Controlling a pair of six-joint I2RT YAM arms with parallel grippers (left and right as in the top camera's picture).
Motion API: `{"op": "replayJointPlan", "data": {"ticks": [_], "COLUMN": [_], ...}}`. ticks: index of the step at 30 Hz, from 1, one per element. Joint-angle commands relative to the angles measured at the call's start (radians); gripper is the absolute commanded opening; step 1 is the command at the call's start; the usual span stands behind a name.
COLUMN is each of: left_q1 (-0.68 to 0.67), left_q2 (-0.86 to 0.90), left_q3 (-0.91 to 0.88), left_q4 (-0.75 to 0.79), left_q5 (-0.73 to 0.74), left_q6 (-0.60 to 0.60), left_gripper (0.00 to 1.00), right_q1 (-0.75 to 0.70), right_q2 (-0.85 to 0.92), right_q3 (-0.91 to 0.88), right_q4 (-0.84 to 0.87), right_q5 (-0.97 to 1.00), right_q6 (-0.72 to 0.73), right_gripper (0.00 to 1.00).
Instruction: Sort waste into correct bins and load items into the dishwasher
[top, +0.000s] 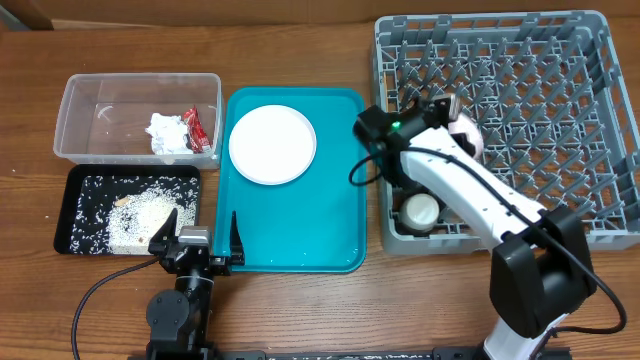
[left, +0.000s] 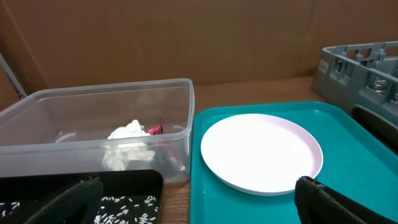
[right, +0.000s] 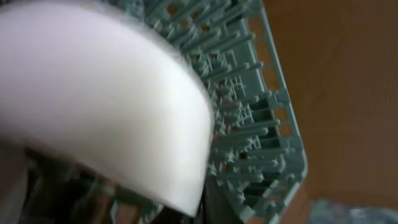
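The large white plate (top: 272, 143) lies on the teal tray (top: 300, 230); it also shows in the left wrist view (left: 258, 152). My right gripper (top: 452, 118) reaches over the grey dish rack (top: 560, 60) and holds the smaller pinkish-white plate (top: 470, 135), which fills the blurred right wrist view (right: 99, 93) before the rack's pegs (right: 249, 124). A small round cup or bowl (top: 420, 210) sits in the rack's near-left corner. My left gripper (top: 202, 225) is open and empty near the table's front edge, between the black tray (top: 75, 215) and the teal tray. The chopsticks are out of view.
The clear tub (top: 80, 100) at the back left holds the white tissue (top: 168, 132) and red wrapper (top: 194, 125); both show in the left wrist view (left: 127, 140). The black tray holds rice (top: 140, 210). My right arm lies across the rack's left side.
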Motion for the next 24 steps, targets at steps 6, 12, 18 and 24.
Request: {"op": "replayJointPlan", "data": {"ticks": [6, 12, 18, 24], "left_q1": [0.005, 0.005, 0.005, 0.005], "left_q2": [-0.01, -0.01, -0.01, -0.01], "left_q3": [-0.003, -0.003, -0.003, -0.003], "left_q4": [0.002, 0.002, 0.001, 0.001], "left_q5": [0.011, 0.011, 0.011, 0.011], "left_q6": [0.012, 0.012, 0.012, 0.012], "left_gripper": [1.0, 1.0, 1.0, 1.0], "right_q1": [-0.077, -0.112, -0.117, -0.117], "right_q2": [0.004, 0.004, 0.004, 0.005], "right_q3": [0.081, 0.08, 0.077, 0.054], "right_q4": [0.051, 0.23, 0.293, 0.238], "right_q5": [0.051, 0.058, -0.019, -0.091], "right_q6": [0.004, -0.115, -0.188, -0.176], "right_gripper": [0.04, 0.04, 0.04, 0.04]}}
